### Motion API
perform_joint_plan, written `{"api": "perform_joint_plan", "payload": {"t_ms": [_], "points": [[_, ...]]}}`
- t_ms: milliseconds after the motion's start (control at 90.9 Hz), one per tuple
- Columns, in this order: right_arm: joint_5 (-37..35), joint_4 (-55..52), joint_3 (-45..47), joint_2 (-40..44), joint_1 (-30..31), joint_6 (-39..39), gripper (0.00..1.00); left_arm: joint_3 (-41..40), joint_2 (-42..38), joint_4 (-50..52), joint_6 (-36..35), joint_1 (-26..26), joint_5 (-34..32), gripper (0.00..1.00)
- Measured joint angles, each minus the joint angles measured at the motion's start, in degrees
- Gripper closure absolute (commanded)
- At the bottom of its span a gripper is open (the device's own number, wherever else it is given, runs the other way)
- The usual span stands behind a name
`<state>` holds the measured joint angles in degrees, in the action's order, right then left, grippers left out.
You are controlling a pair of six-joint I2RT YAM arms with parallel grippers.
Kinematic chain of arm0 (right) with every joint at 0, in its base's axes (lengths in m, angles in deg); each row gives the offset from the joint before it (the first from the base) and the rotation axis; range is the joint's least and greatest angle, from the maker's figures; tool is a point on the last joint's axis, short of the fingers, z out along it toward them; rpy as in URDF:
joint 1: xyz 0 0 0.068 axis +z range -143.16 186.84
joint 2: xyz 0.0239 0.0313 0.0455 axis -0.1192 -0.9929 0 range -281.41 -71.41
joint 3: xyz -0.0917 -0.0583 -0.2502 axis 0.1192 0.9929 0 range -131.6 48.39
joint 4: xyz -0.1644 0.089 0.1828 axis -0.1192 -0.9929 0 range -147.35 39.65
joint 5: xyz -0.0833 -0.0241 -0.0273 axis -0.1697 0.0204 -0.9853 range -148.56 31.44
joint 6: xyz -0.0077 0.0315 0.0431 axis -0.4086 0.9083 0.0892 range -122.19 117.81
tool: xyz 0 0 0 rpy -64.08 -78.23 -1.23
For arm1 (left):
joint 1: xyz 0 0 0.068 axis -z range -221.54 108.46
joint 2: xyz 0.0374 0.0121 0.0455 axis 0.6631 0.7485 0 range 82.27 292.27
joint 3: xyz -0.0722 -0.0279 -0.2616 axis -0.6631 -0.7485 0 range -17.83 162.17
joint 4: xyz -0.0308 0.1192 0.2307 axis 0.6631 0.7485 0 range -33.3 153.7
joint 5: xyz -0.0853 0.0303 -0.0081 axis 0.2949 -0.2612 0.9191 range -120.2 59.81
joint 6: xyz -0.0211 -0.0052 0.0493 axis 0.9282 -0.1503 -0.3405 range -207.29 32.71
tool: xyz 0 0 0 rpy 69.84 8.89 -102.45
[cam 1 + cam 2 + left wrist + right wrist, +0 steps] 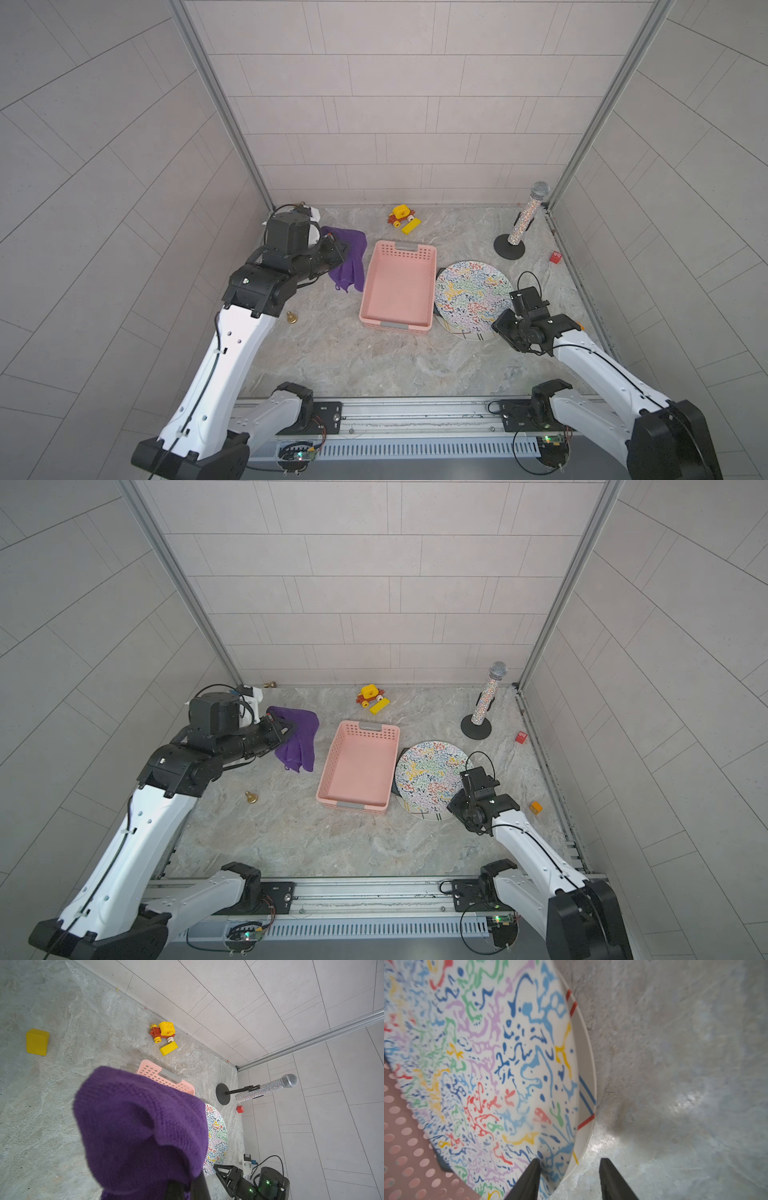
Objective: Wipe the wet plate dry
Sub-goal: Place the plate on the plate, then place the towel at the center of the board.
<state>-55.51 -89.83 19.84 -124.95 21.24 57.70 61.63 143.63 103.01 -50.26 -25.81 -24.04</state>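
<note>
Squiggle-print round plate (471,295) beside pink perforated basket (399,291), grey marbled tabletop (332,365), pale tiled walls (395,104). Left gripper (338,251) clamps purple knitted cloth (349,268); right gripper (570,1167) jaws apart astride plate rim.

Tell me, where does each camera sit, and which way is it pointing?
Top views: high above the robot's base, looking down at the table; both show left arm, right arm and plate.
Left wrist: on the left arm, facing the purple cloth held in the left gripper.
Right wrist: on the right arm, facing the plate's rim by the open right gripper.
Shared: all views show the plate.
</note>
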Motion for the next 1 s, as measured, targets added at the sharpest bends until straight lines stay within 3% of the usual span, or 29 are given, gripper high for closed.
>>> {"api": "perform_joint_plan", "payload": {"t_ms": [275,451,671,726,792,836,1002], "points": [[-4.79,-9.81,-15.58,10.97,-0.02,-3.76,0.38,-1.18,2.6,0.09,-2.38,-2.93,-4.15,1.0],[-6.67,-8.61,-22.71,10.19,-0.07,-7.52,0.36,-0.85,14.99,0.39,-4.92,-6.69,-7.15,0.98],[-6.8,-6.86,-23.39,7.8,-0.09,-9.6,0.33,-0.13,33.51,0.7,-8.74,-8.59,-7.52,0.59],[-6.78,-6.78,-23.21,7.67,-0.17,-9.84,0.31,-0.13,36.06,0.87,-9.53,-8.61,-7.3,0.42],[-6.84,-6.71,-23.06,7.89,-0.52,-10.05,0.3,-0.13,37.24,1.2,-10.45,-8.61,-6.93,0.14],[-6.93,-6.54,-22.93,8.02,-0.83,-10.25,0.29,-0.07,37.22,1.51,-10.84,-8.61,-6.69,0.03],[-6.93,-5.46,-22.75,7.37,-3.1,-11.85,0.21,0.24,33.35,2.97,-11.39,-8.61,-5.75,0.0]]}}
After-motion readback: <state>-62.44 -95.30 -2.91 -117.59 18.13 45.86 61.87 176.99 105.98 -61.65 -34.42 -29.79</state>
